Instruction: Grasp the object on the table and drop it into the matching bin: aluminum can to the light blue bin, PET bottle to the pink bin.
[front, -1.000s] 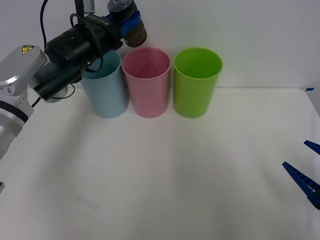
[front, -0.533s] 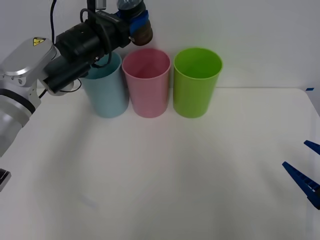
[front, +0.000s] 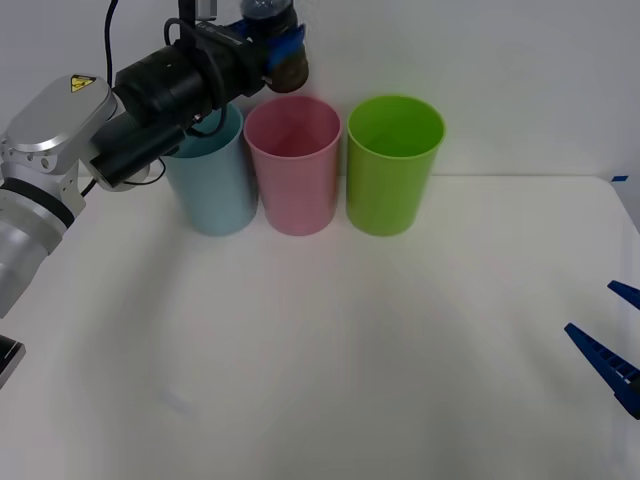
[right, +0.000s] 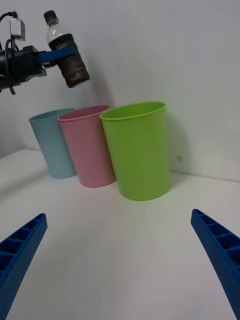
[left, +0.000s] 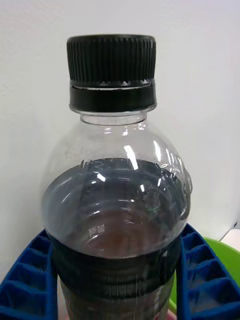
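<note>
my left claw (front: 281, 52) is opening around the pet bottle (right: 68, 56), held high over the pink bin (front: 293, 160)'s back-left rim; releasing here risks it bouncing off into the light blue bin (front: 212, 180). my right claw (right: 120, 260) waits released over the desk (front: 380, 350).

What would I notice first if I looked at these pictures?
Probably the PET bottle with its black cap, high in the air in the opening left gripper just above the pink bin. Next, the three bright bins in a row at the table's far edge: the light blue bin, pink, then the green bin.

PET bottle (left: 117, 210) — clear glossy plastic.
</note>
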